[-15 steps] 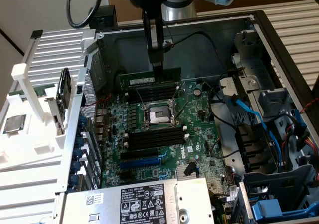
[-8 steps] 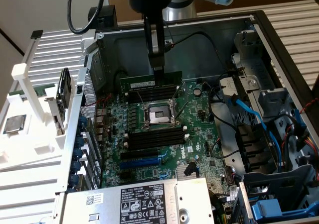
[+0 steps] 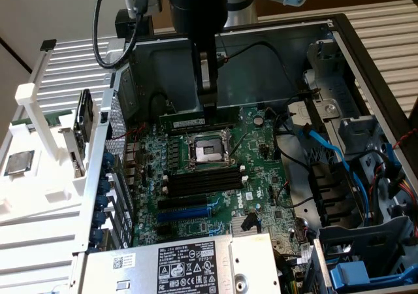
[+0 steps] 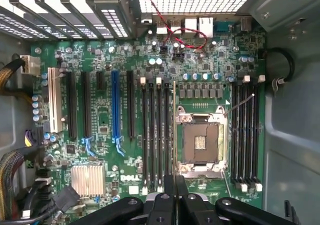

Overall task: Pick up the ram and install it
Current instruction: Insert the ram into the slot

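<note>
We hold the ram (image 3: 189,119) over the motherboard (image 3: 261,176).
Our gripper (image 3: 209,111) pinches it narrow; it hangs just beneath, long axis parallel to the slots (image 3: 196,130) below (unseated).

Ext. view: bright, even room light; white rack (image 3: 39,183) at the exterior view's left near blown out, case wall (image 3: 274,72) shaded. Wrist view: motherboard (image 4: 102,112) evenly lit.

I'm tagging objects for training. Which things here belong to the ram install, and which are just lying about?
Job in hand: the ram, clamped in the gripper; black memory slots.

Lying about: processor chip on the white tray; blue cables; empty processor socket.
</note>
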Available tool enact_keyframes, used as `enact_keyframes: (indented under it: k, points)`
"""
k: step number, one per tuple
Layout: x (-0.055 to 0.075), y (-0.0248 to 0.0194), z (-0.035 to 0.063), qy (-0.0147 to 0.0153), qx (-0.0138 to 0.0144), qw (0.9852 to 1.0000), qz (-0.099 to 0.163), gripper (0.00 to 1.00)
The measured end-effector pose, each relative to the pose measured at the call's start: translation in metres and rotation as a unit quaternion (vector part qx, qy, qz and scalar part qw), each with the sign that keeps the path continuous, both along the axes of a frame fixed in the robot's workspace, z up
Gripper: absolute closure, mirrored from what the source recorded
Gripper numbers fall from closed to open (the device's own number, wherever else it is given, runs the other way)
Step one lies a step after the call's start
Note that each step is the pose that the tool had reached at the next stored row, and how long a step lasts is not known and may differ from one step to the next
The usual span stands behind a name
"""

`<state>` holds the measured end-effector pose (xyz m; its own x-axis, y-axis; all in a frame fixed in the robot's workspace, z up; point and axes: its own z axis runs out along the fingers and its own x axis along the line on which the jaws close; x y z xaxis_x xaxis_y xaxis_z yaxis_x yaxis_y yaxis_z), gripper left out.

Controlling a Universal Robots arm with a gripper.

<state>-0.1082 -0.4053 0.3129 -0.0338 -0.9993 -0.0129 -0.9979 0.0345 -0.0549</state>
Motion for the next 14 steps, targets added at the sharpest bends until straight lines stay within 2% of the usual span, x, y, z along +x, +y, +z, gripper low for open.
enact_keyframes:
  k: [2, 3, 4, 10, 14]
  points:
    - [0.0005, -0.0069, -0.0041, 0.0000, 0.0060, 1.0000, 0.000, 0.88]
    - [0.0013, -0.0089, -0.0055, 0.0000, 0.0079, 1.0000, 0.000, 0.88]
    - [0.0029, -0.0092, -0.0064, 0.0000, 0.0088, 1.0000, 0.000, 0.88]
    - [0.0031, -0.0094, -0.0097, 0.0001, 0.0090, 0.9999, 0.006, 0.88]
    - [0.0035, -0.0115, -0.0114, 0.0007, 0.0092, 0.9999, 0.008, 0.88]
